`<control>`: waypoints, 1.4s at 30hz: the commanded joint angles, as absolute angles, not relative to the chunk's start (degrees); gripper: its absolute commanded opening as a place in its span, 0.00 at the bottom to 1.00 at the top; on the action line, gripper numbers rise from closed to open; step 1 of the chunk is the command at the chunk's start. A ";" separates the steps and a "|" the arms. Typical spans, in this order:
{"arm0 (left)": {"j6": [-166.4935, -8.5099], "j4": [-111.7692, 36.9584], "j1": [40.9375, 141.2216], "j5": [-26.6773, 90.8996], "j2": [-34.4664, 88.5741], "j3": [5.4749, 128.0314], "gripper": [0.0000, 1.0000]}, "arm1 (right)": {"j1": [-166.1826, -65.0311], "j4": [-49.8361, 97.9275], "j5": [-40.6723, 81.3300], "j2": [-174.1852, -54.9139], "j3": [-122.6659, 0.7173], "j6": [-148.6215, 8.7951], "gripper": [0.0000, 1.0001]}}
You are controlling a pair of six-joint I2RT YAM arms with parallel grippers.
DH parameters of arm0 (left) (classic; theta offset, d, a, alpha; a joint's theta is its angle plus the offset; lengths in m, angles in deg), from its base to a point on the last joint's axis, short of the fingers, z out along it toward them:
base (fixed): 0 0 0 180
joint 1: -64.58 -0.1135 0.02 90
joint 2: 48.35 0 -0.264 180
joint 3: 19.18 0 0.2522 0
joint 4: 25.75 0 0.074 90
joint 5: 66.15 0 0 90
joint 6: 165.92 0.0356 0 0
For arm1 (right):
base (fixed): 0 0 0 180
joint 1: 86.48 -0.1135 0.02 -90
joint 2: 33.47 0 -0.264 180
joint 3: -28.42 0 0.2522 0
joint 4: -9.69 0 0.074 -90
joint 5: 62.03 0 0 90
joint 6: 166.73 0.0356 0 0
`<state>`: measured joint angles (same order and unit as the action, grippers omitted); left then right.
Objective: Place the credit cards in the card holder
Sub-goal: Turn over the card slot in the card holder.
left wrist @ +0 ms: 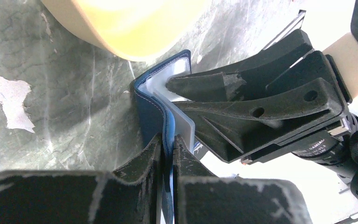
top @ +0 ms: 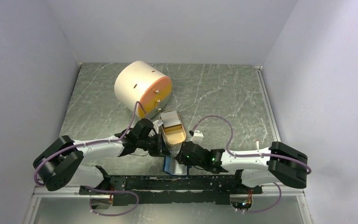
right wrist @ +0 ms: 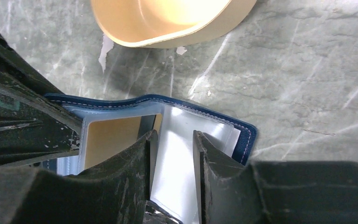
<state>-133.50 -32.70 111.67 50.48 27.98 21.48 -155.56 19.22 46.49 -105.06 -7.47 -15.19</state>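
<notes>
Your left gripper [left wrist: 168, 145] is clamped tight on one flap of the dark blue card holder [left wrist: 149, 109], which stands on edge just beside the tan dish [right wrist: 168, 23]. Your right gripper [right wrist: 171, 140] is half open over a whitish card [right wrist: 175, 182] inside it. Only the right wrist view shows the tan pocket [right wrist: 109, 140]. From above, the arms hide only part of the card holder.

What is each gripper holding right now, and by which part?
The left gripper pinches the card holder by one flap's edge. The right gripper straddles a white card; a grip cannot be told.
</notes>
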 commanded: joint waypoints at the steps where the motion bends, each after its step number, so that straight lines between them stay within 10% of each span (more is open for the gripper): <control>1: -131.91 -38.73 112.12 47.49 26.09 25.32 0.09 | -155.06 31.77 48.51 -104.53 -10.60 -16.88 0.37; 12: -130.33 -53.70 112.06 39.90 20.47 29.85 0.09 | -156.36 35.23 46.10 -107.14 -15.24 -17.84 0.30; 25: -136.00 -33.34 112.15 52.38 24.67 22.25 0.09 | -156.36 19.03 40.35 -116.77 -14.69 -19.16 0.26; 42: -132.19 -44.16 112.04 45.26 26.03 25.40 0.09 | -154.76 40.79 47.69 -91.07 -11.62 -16.67 0.36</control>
<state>-132.98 -43.19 111.74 46.07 25.64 23.80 -155.03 33.08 44.59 -96.49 -10.20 -17.81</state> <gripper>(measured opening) 0.121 0.350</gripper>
